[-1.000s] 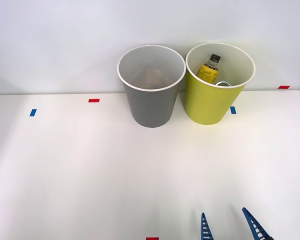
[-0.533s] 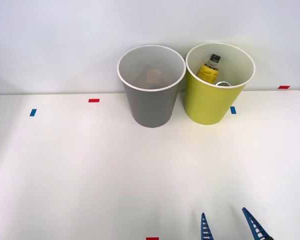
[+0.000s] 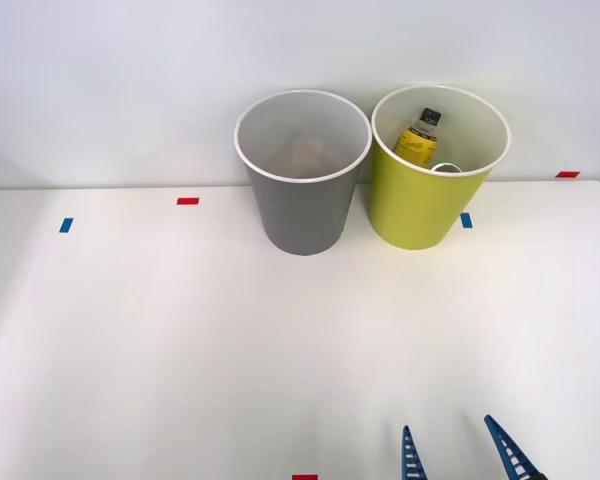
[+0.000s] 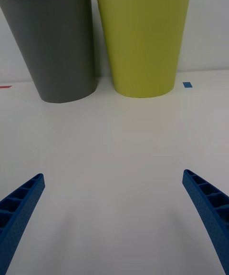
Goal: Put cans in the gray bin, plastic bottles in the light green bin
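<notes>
Blue fingers (image 4: pixel 21 208) of the right gripper (image 3: pixel 458 450) were spread wide, holding nothing. Far ahead, the yellow bottle (image 3: pixel 419 140) sat inside the light green bin (image 3: pixel 420 205), beside the gray bin (image 3: pixel 302 210).

Gray bin (image 3: pixel 302 215), lime bin (image 3: pixel 415 205)

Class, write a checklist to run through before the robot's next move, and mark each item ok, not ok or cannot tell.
1. Right tool open, holding nothing: ok.
2. Yellow bottle inside the light green bin: ok.
3. Gray bin upright: ok.
4. Light green bin upright: ok.
5. Bins apart or touching: cannot tell.
6. Contents of the gray bin are cans: cannot tell; something pale lies inside.
</notes>
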Robot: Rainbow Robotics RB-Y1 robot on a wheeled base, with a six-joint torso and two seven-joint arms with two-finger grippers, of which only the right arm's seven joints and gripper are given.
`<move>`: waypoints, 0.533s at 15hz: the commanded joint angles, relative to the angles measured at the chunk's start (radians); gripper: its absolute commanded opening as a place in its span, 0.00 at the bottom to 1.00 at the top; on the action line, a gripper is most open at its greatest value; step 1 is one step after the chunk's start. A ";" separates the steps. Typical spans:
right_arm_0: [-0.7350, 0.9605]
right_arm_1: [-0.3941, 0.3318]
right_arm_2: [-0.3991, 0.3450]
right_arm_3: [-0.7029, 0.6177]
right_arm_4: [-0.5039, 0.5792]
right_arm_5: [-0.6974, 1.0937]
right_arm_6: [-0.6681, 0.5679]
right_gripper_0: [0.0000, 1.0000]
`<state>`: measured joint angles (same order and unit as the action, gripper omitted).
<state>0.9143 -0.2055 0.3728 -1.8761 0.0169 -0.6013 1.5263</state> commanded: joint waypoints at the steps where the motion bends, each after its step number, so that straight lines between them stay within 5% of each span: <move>1: 0.000 0.000 0.000 0.000 0.000 0.000 0.000 1.00; 8: 0.000 0.000 0.000 0.000 0.000 0.000 0.000 1.00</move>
<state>0.9143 -0.2055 0.3728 -1.8761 0.0169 -0.6013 1.5263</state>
